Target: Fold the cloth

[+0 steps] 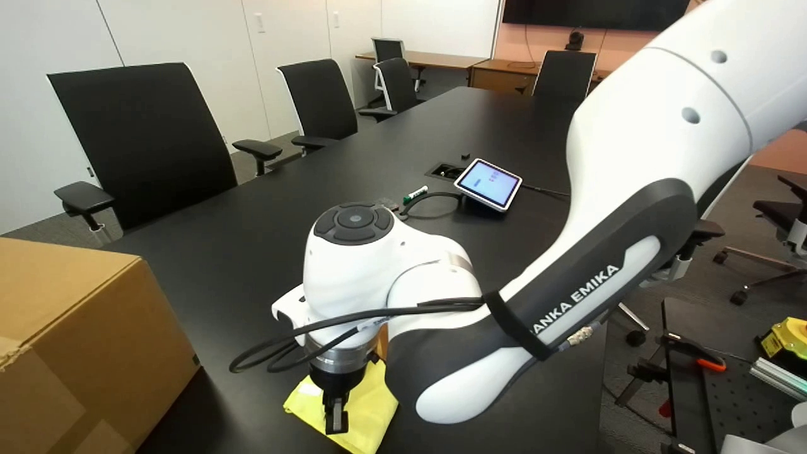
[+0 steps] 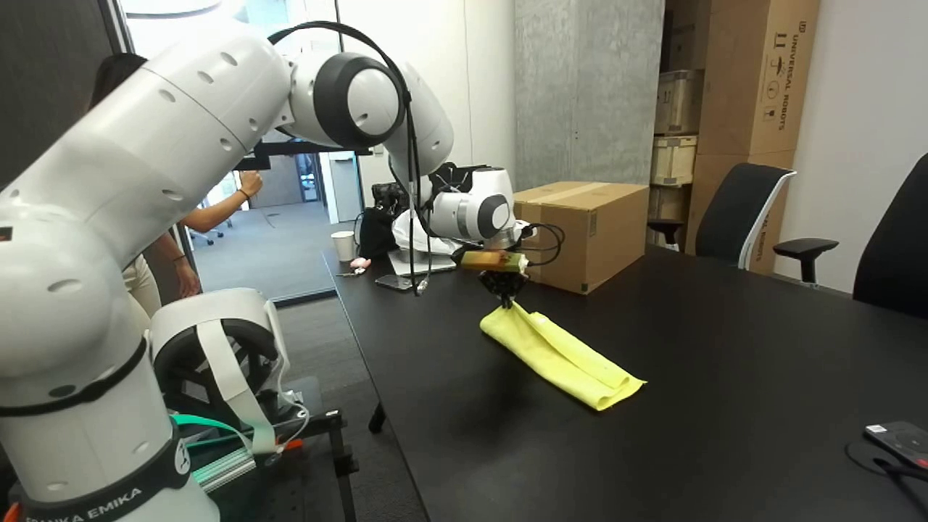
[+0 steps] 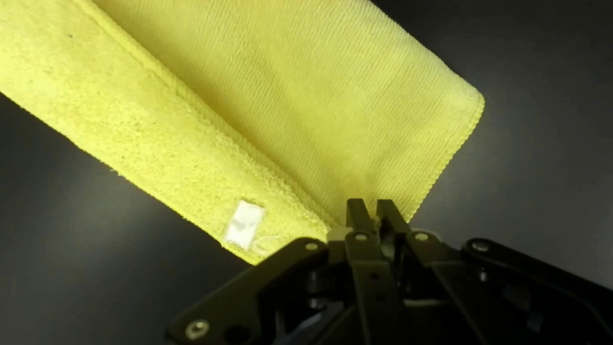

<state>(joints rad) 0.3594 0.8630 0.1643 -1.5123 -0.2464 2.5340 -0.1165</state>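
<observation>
White, dark-trimmed Franka arm (image 1: 637, 142): arches over the black surface (image 2: 725, 377), wrist pointing down.
Surface: carries one rectangular yellow fabric cloth (image 2: 558, 355), one brown cardboard box (image 2: 594, 235), one white-framed tablet (image 1: 489, 184), one green-and-white marker (image 1: 415, 193), one white cup (image 2: 344, 246).
Black two-fingered gripper (image 3: 374, 211): fingers nearly together, pinches the cloth at its end nearer the box.
Cloth: lies on the surface, one long side folded over, a white tag (image 3: 245, 224) showing.

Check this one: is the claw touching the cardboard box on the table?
Apart. In an exterior view, a stretch of black tabletop shows plainly between the claw and the cardboard box.
</observation>
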